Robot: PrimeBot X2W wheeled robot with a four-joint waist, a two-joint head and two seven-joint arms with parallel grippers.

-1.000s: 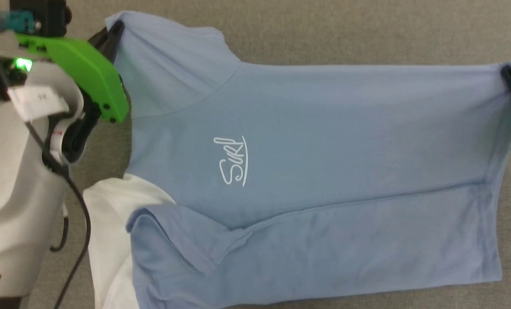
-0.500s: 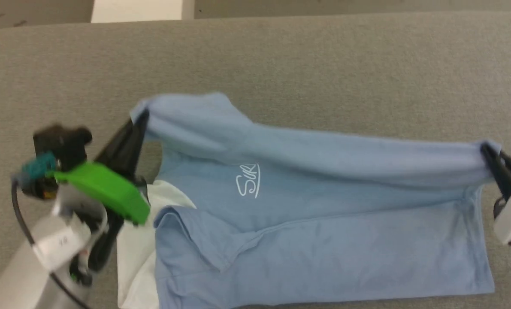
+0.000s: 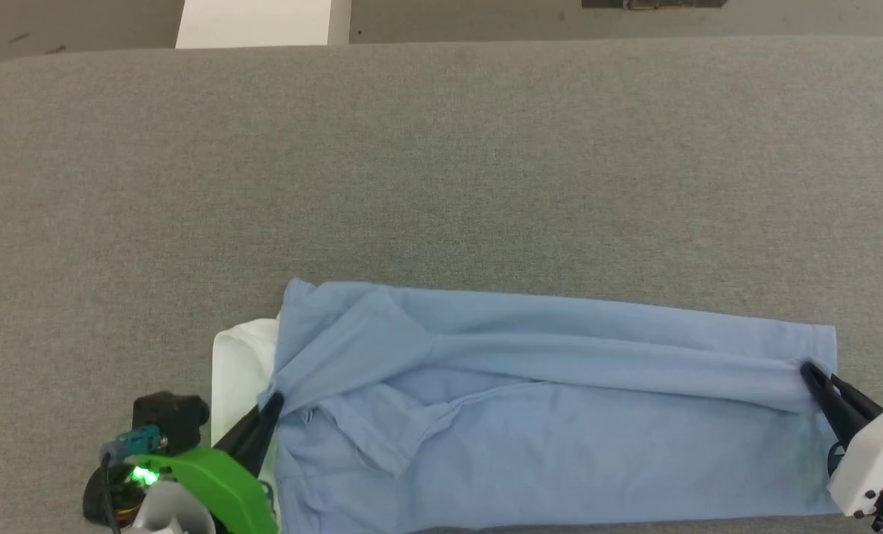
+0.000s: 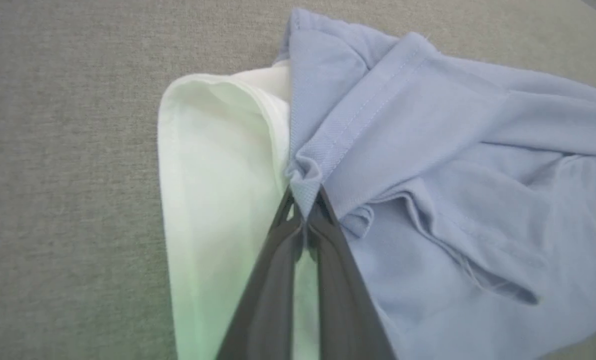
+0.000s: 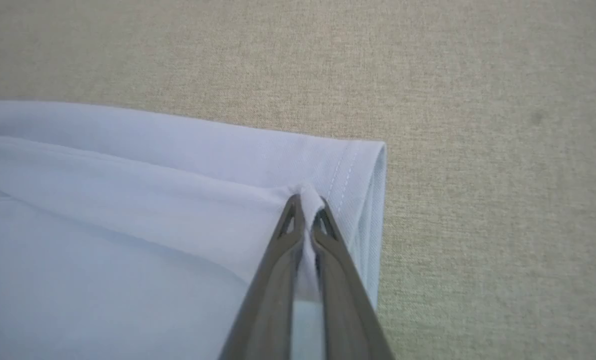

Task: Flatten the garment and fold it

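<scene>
The garment point(image 3: 545, 415), a light blue T-shirt, lies folded lengthwise along the near edge of the grey table; its lettering is hidden inside the fold. My left gripper point(image 3: 274, 402) is shut on its sleeve hem at the left end. At the right end my right gripper point(image 3: 808, 368) is shut on a pinch of the hem corner point(image 5: 308, 195). Both pinched edges rest low over the lower layer. In the left wrist view the garment point(image 4: 453, 200) bunches in loose folds around a sleeve.
A plain white cloth point(image 3: 237, 371) lies under the garment's left end, also in the left wrist view point(image 4: 212, 200). The grey table point(image 3: 441, 170) stretches wide beyond the shirt. A white block point(image 3: 256, 22) sits past the table's far edge.
Both grippers carried the far edge of the shirt toward me and down, folding it over the near half and covering the lettering. The head camera tilted up, showing more table.
</scene>
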